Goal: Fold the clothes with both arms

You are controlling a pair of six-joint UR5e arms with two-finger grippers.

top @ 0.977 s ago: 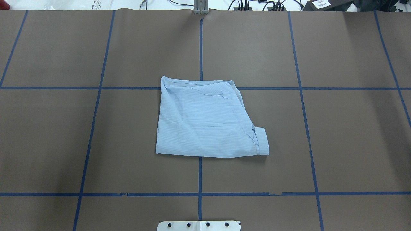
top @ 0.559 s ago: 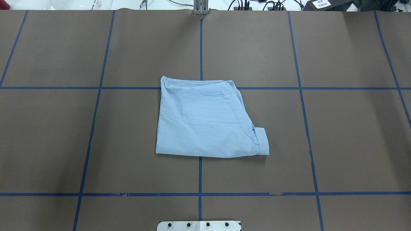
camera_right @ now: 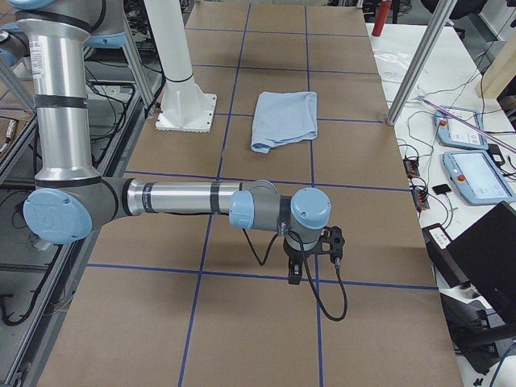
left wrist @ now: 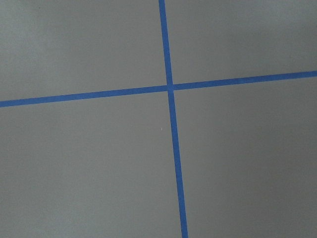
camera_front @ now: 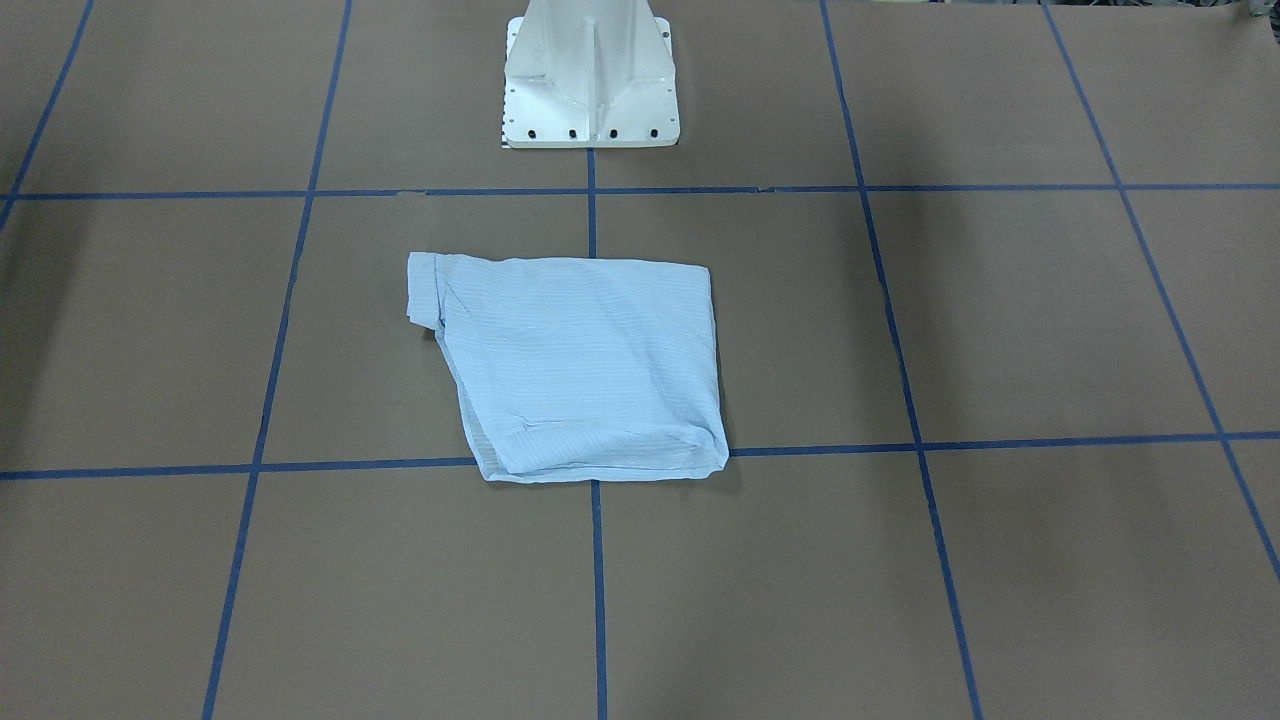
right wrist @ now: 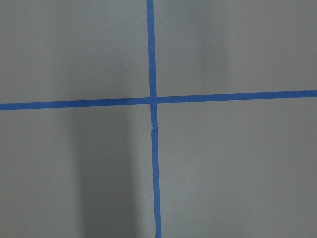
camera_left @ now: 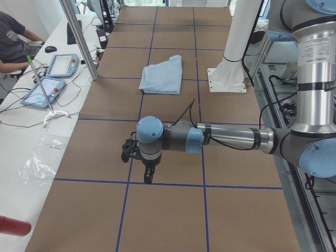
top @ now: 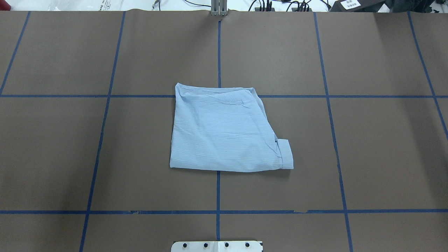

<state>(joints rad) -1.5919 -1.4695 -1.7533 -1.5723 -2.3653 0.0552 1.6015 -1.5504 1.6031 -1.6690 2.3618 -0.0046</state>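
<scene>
The shirt [top: 224, 131] lies folded into a rough square at the middle of the brown bench [top: 385, 157]. It covers a crossing of the blue tape lines [top: 327, 96], and one cuff [top: 285, 154] sticks out at a corner. The white pedestal [camera_front: 590, 80] stands near it, not touching. The left arm [camera_left: 226, 137] and right arm [camera_right: 177, 197] hang well above bare bench, well apart from the shirt. I cannot tell whether either arm's jaws are apart or together.
</scene>
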